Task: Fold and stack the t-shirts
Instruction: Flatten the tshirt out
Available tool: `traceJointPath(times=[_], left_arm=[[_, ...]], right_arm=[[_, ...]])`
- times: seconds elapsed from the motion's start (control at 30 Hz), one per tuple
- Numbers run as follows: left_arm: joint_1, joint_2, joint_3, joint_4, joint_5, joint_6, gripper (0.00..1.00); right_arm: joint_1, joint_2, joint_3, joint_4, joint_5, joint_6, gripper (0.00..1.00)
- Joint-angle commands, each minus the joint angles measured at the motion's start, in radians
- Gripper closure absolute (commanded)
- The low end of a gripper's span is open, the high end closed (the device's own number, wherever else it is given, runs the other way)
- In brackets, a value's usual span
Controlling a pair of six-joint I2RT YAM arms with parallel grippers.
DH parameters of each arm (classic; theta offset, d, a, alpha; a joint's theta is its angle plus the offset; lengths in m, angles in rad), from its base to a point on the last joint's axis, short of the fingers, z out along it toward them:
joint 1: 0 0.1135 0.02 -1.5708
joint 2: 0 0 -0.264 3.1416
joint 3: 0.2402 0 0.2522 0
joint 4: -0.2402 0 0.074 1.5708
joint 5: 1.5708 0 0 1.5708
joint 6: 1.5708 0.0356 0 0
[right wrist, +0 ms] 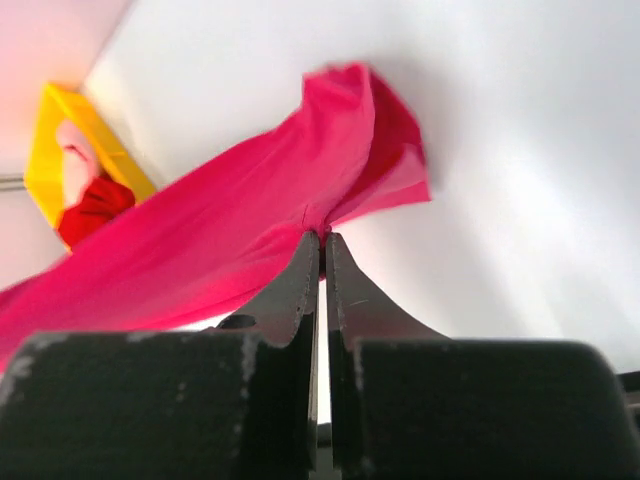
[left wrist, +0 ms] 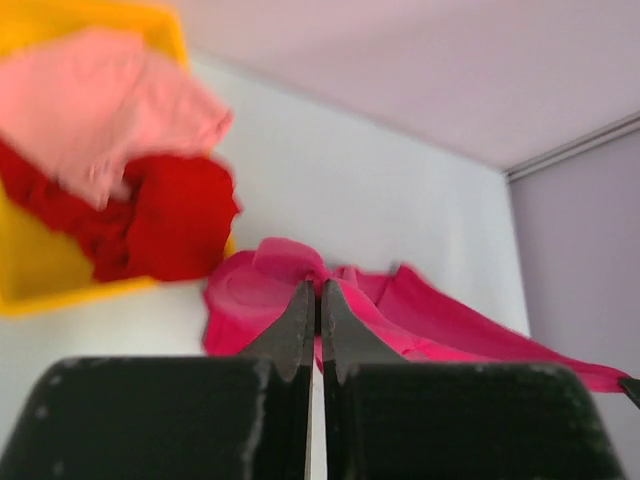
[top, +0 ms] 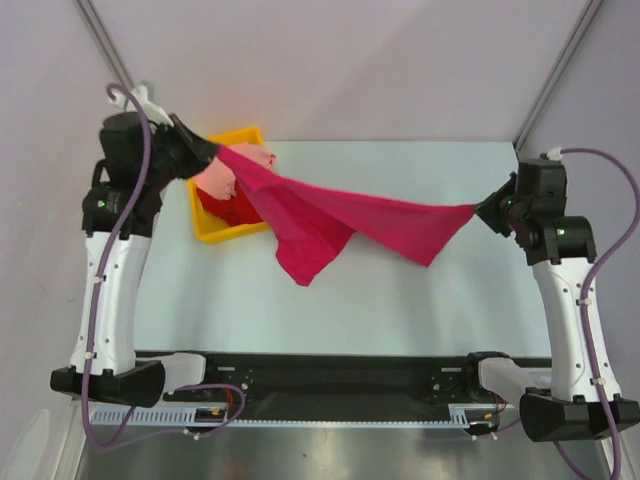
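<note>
Above the worktop (top: 400,300), magenta shirt (top: 340,215) hangs stretched from 10 o'clock to 3 o'clock, left gripper (top: 212,152) jaws clamped on one end, right gripper (top: 480,210) jaws clamped on the other. Red shirt (top: 232,208) and pink shirt (top: 214,179) sit crumpled in yellow bin (top: 215,237) at 10 o'clock, under the left end.

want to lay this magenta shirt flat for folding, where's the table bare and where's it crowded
Bare white table runs from the stretched magenta-crimson cloth t-shirt to the near edge, and along the far edge right of the yellow plastic rectangular bin. Crowded: the far left, where the bin holds the bright red shirt and pale salmon-pink shirt.
</note>
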Motion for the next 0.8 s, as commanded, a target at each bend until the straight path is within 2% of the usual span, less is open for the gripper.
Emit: traceJointPath(times=[0.0, 0.17, 0.33, 0.47, 0.57, 0.63, 0.73, 0.77], left_arm=[[-0.014, 0.035, 0.213, 0.054, 0.04, 0.074, 1.0], [-0.028, 0.07, 0.429, 0.178, 0.158, 0.087, 1.0], [-0.051, 0.029, 0.459, 0.394, 0.339, 0.106, 1.0], [-0.052, -0.035, 0.459, 0.423, 0.304, 0.124, 1.0], [-0.052, -0.02, 0.464, 0.436, 0.27, 0.108, 1.0], [-0.052, 0.003, 0.462, 0.525, 0.281, 0.08, 1.0], [-0.052, 0.04, 0.526, 0.568, 0.284, 0.046, 0.99], [-0.052, 0.055, 0.601, 0.558, 0.287, 0.046, 1.0]], right_arm=[[-0.014, 0.015, 0.185, -0.044, 0.053, -0.08, 1.0], [-0.028, 0.033, 0.391, -0.031, 0.107, -0.151, 1.0], [-0.03, -0.029, 0.469, 0.08, 0.137, -0.238, 1.0], [-0.03, -0.12, 0.465, 0.2, 0.195, -0.321, 1.0], [-0.031, -0.125, 0.466, 0.283, 0.237, -0.346, 1.0], [-0.03, -0.105, 0.492, 0.324, 0.227, -0.352, 1.0], [-0.03, -0.068, 0.548, 0.386, 0.222, -0.35, 1.0], [-0.03, -0.07, 0.558, 0.413, 0.216, -0.35, 1.0]])
